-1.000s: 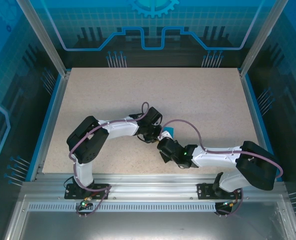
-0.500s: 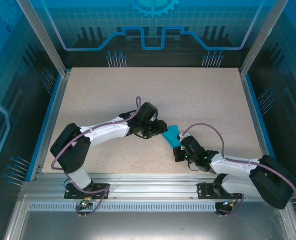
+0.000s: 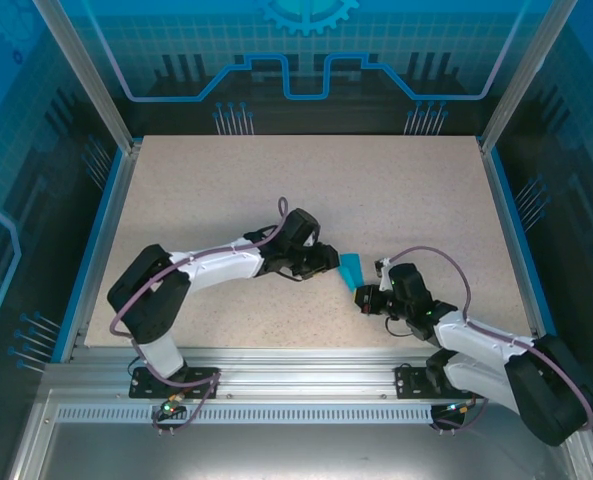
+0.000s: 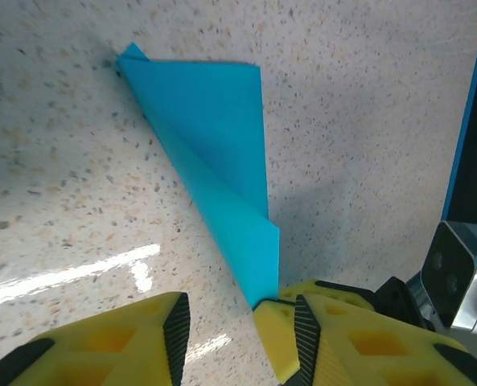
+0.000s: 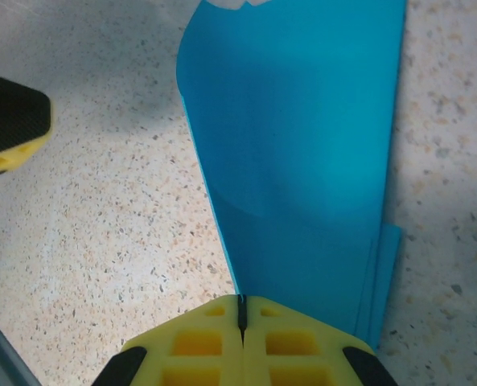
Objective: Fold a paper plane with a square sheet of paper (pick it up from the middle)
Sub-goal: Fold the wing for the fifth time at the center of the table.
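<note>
The square sheet of paper is teal and folded into a narrow, layered, pointed shape. It lies on the table between the two grippers. My right gripper is shut on its near end, where the yellow fingertips meet at the paper's edge and the paper fans away from them. My left gripper sits just left of the paper and is open. In the left wrist view the paper runs down to my right gripper, its lower tip at that gripper's fingertips. No paper lies between the left gripper's pads.
The speckled tabletop is bounded by blue rails at the left and right and a metal frame at the near edge. One finger of the left gripper sits close to the paper's left side.
The two grippers were bunched together over the paper. The left gripper has opened and let go, and the right gripper has pulled back to the right with the paper, which now shows more.
</note>
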You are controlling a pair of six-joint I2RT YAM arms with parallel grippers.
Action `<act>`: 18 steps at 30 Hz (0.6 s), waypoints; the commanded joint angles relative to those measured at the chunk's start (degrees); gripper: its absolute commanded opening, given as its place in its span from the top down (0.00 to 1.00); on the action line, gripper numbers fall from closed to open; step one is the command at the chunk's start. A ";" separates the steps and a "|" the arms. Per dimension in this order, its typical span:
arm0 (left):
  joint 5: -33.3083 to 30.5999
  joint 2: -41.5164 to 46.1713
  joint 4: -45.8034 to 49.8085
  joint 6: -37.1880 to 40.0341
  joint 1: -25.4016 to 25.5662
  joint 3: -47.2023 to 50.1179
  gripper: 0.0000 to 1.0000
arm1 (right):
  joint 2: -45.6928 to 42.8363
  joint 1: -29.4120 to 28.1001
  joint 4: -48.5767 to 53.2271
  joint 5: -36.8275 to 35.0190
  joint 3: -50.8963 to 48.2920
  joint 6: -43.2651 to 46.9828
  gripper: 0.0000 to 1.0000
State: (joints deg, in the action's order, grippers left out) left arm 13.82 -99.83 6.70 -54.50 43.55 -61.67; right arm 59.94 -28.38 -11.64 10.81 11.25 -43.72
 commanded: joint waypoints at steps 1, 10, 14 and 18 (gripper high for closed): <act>2.91 -2.91 -1.66 -0.22 1.36 -1.79 0.60 | 1.78 2.65 -1.31 5.71 -0.93 -3.21 0.99; 4.67 -6.44 -5.54 -0.76 2.14 -2.84 0.59 | 5.00 7.91 -3.54 13.62 -1.36 -6.66 0.98; 6.01 -8.49 -7.92 -1.66 2.46 -3.57 0.59 | 4.98 8.41 -3.53 14.00 -0.96 -7.60 0.97; 6.21 -10.48 -8.53 -1.77 2.97 -5.11 0.58 | 3.95 8.78 -3.50 14.94 -0.93 -8.97 0.96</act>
State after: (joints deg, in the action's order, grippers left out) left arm 18.15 -108.57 -0.16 -55.55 45.78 -64.73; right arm 64.77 -20.82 -14.31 23.24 10.46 -51.03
